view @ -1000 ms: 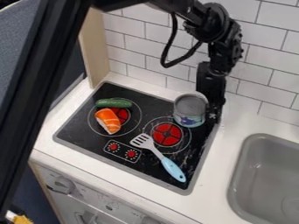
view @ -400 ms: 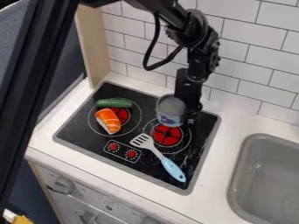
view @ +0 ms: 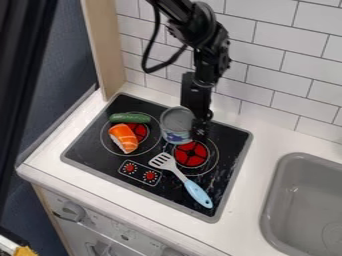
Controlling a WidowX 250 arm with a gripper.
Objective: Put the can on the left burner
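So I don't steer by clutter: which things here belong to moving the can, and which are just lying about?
Job:
can, at the end effector
left burner, the target

Just lying about:
green cucumber, across the left burner's far side
orange-and-white sushi piece, partly covering that burner's red centre
spatula, on the stovetop

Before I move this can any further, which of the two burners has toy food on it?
The left burner: the cucumber and salmon piece lie on it, while the spatula crosses the right burner.
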